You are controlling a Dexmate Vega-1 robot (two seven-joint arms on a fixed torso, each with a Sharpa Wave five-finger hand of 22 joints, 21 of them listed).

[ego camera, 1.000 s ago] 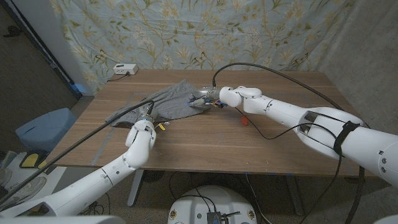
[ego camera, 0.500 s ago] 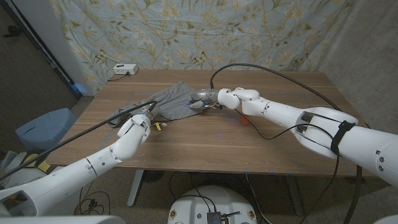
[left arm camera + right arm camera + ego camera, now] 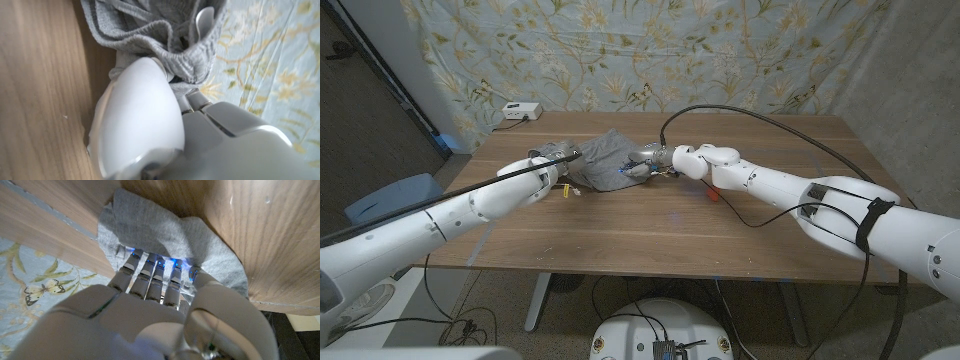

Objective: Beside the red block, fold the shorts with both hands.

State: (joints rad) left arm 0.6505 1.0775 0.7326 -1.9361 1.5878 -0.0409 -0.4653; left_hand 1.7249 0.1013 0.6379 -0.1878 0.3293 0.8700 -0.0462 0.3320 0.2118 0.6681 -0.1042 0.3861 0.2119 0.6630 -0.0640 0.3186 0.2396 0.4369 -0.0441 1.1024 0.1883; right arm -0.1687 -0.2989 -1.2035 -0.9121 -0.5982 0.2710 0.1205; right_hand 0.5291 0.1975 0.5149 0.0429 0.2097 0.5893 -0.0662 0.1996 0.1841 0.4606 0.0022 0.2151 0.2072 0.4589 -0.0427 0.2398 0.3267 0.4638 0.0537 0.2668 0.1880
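Shorts point(image 3: 603, 162) bunched upper centre of head view, red block point(image 3: 713, 194) right of them. Left hand point(image 3: 552, 166) clutches cloth edge; right hand point(image 3: 642, 166) fingers point(image 3: 150, 275) tucked under fabric, gripping. You keep both grips firm, lift evenly, lay fold flat toward block.

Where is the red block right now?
Head view: the red block sits on the table's right half, just beside the right forearm, right of the gray shorts.

- A wooden table point(image 3: 650, 235) carries everything.
- Grey shorts point(image 3: 605, 165) lie bunched toward its far edge.
- A red block point(image 3: 713, 195) sits near the middle.
- A white box point(image 3: 521, 111) rests at the far left corner.
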